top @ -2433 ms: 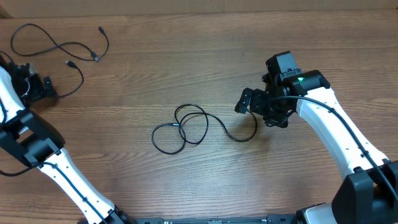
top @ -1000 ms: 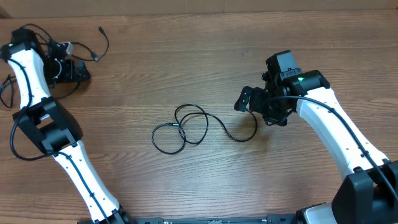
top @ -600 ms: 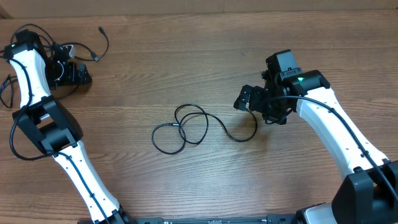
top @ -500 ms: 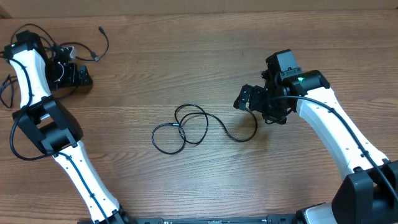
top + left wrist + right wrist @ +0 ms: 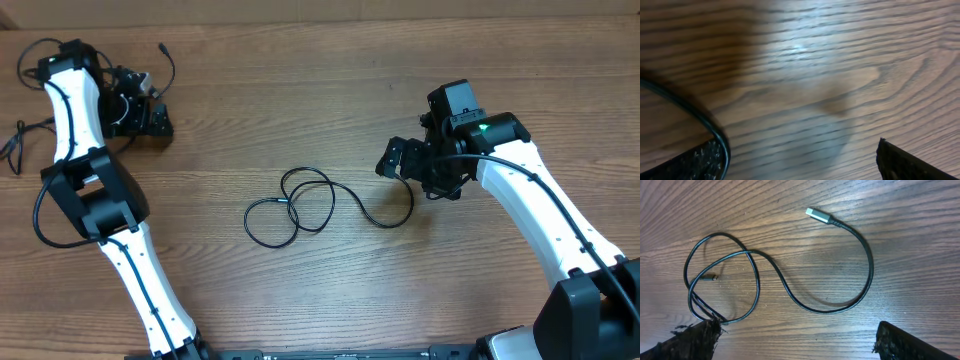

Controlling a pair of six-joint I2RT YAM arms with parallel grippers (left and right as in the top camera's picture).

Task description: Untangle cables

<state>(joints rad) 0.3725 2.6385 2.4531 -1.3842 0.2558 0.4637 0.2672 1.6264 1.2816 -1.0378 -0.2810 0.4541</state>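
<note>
On the wood table (image 5: 330, 80), a looped cable (image 5: 300, 205) lay ahead of the spread, empty right gripper (image 5: 393, 160). A stray cable (image 5: 690, 112) ran just beside one finger of the left gripper (image 5: 155, 120), likewise spread. Advancing could snag it.

White arm links (image 5: 530, 215), black joints (image 5: 90, 195), green LED (image 5: 484, 126) on right wrist.

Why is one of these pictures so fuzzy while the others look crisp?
Left wrist view: soft-focused, grain smeared, a pale glare patch up top, the dark cable fuzzy. Right wrist view: sharp, looped cable and silver plug crisp. Overhead view: evenly lit, clear.
</note>
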